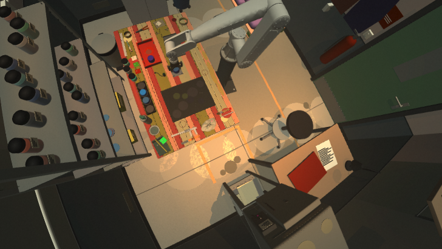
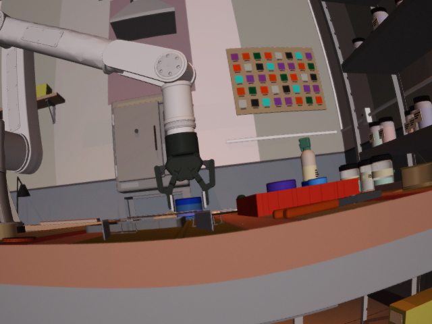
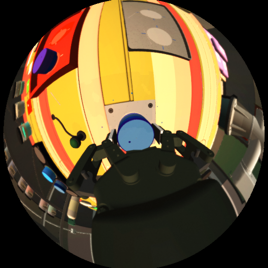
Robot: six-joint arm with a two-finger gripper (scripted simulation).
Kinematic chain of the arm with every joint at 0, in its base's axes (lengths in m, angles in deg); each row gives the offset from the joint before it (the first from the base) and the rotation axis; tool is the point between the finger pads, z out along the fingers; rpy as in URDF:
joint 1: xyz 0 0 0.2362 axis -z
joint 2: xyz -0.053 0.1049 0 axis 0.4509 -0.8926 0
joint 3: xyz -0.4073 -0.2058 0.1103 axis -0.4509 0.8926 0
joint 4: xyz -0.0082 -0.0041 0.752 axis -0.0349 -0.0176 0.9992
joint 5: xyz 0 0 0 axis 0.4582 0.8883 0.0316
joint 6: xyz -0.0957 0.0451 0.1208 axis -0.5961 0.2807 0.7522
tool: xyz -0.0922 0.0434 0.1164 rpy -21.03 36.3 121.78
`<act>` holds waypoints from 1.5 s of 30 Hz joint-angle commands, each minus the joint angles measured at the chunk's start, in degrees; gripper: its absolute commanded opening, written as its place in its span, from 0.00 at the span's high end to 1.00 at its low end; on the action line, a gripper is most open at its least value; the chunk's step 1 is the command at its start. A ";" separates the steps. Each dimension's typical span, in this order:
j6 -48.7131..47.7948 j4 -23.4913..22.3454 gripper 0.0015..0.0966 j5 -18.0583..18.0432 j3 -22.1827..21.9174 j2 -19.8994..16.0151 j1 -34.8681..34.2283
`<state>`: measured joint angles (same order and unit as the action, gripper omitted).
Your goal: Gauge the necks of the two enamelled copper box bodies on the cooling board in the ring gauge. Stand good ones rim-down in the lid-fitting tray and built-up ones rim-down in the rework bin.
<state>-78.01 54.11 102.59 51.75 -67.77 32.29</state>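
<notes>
The lower neck of the blue box body (image 3: 135, 135) is hidden where it sits in the ring gauge plate (image 3: 130, 111), a pale plate with two screws near the bench's middle. The blue body (image 2: 188, 205) stands upright there with its flat base up. My gripper (image 2: 187, 202) is lowered around it, open, holding nothing. A purple box body (image 3: 45, 60) stands in the red tray (image 2: 300, 198) to the left. The grey cooling board (image 3: 156, 30) lies beyond the gauge, showing two pale round marks.
The dark mat (image 1: 187, 98) covers the bench's middle. Jars (image 2: 370, 174) and a bottle (image 2: 308, 162) stand along the shelf-side edge, with a row of blue dishes (image 1: 144, 96). A green-knobbed cable (image 3: 75, 141) lies left of the gauge.
</notes>
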 commanded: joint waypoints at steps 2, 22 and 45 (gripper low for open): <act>0.00 0.00 0.27 0.05 -0.09 0.08 0.00; 0.00 0.00 0.33 0.17 -0.11 0.17 0.00; 0.00 0.00 0.93 0.82 -0.27 0.67 0.00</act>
<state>-78.01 54.11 103.42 51.60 -67.16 32.29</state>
